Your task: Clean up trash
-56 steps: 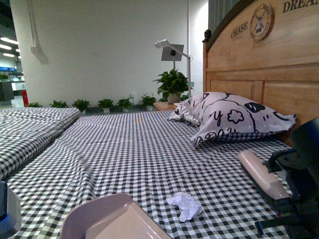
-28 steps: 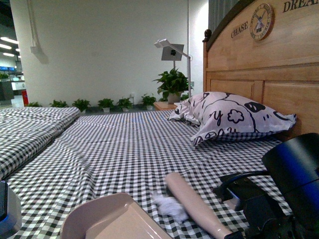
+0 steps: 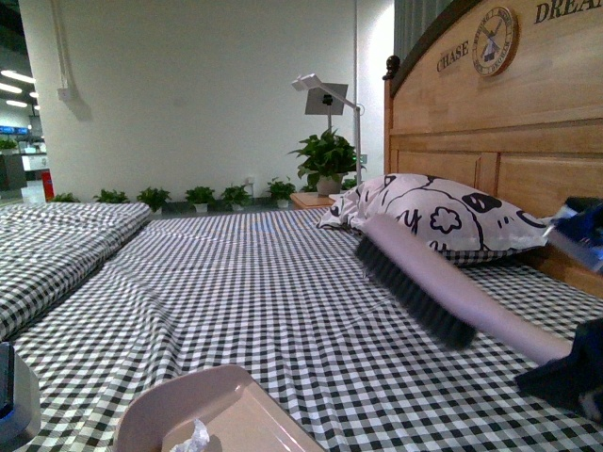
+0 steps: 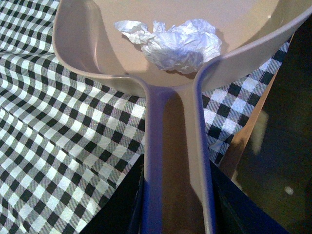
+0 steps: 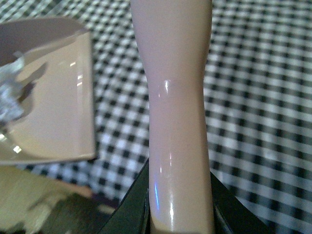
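Note:
The trash, a crumpled white tissue wad, lies inside the pink dustpan near where its handle joins. In the front view the dustpan rests low on the checked bedsheet and only a bit of the trash shows. My left gripper is shut on the dustpan's handle. Held raised above the bed at the right, the pink brush points its dark bristles down. My right gripper is shut on the brush handle. The right wrist view also catches the dustpan and the trash off to one side.
A white-and-black patterned pillow leans on the wooden headboard at the right. The black-and-white checked sheet covers the bed. A folded quilt lies at the left. A lamp and potted plants stand beyond.
The brush swept the tissue leftward into the dustpan, then rose and swung up above the bed. The tissue has gone from the sheet into the pan.

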You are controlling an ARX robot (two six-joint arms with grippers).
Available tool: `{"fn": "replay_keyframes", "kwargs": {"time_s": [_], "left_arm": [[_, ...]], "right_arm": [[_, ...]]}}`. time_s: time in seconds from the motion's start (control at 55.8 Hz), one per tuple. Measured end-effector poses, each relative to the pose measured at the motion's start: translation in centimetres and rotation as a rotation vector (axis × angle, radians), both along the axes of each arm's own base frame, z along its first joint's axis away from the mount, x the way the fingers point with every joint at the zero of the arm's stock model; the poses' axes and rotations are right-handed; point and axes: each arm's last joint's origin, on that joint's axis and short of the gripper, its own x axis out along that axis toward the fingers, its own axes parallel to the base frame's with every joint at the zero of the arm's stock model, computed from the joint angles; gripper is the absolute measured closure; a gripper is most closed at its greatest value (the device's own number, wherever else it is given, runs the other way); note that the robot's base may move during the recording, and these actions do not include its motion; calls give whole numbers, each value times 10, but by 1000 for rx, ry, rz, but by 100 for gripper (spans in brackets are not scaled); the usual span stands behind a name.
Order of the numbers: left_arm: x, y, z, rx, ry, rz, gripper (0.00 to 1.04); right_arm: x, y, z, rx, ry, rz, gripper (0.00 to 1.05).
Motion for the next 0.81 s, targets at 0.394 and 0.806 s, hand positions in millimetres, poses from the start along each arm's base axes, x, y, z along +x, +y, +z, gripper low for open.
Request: {"fn": "replay_keyframes", "kwargs": {"time_s": [0.394, 0.806], "left_arm": [[1, 13, 35, -321, -331, 417, 77], [-51, 26, 67, -504, -510, 700, 77]], "right_arm": [[-66, -66, 54, 249, -166, -222, 86], [-141, -67, 104, 427, -296, -130, 86]]}}
